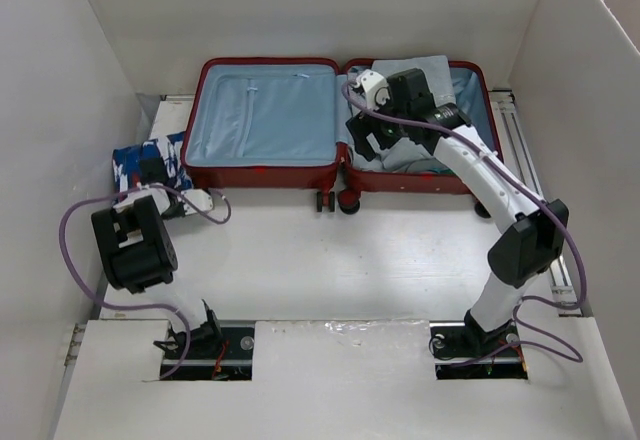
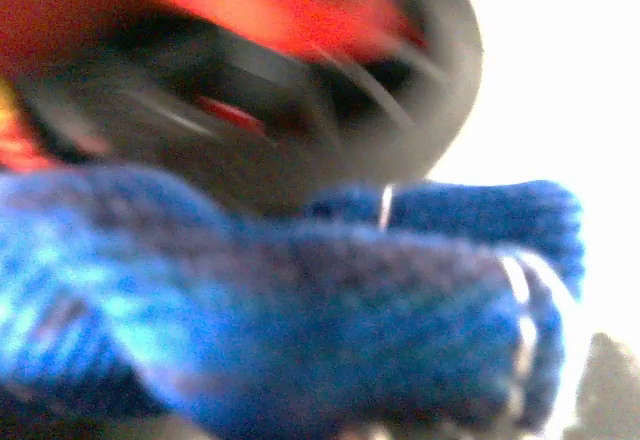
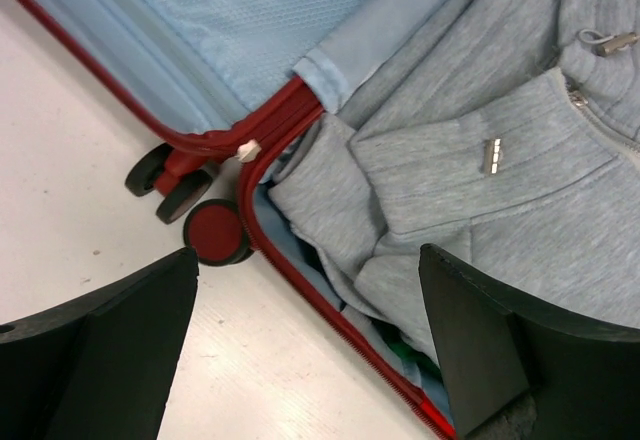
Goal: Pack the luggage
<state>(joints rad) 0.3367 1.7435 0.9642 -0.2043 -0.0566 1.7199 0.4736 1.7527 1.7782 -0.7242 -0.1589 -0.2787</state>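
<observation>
Right gripper hangs spread wide over the hoodie in the luggage, likely to tuck it in. Left gripper meets the blue garment left of the luggage, probably to fetch it; I cannot tell its grip.

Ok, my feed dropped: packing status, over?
Right claw open above grey hoodie in luggage. Left claw at blue cloth beside it, grip unclear. Luggage open, nothing blocking it.

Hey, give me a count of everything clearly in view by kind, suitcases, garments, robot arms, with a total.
Suitcases: 1, the luggage
Garments: 2, grey hoodie and blue patterned cloth
Robot arms: 2, left arm and right arm
Total: 5
</observation>
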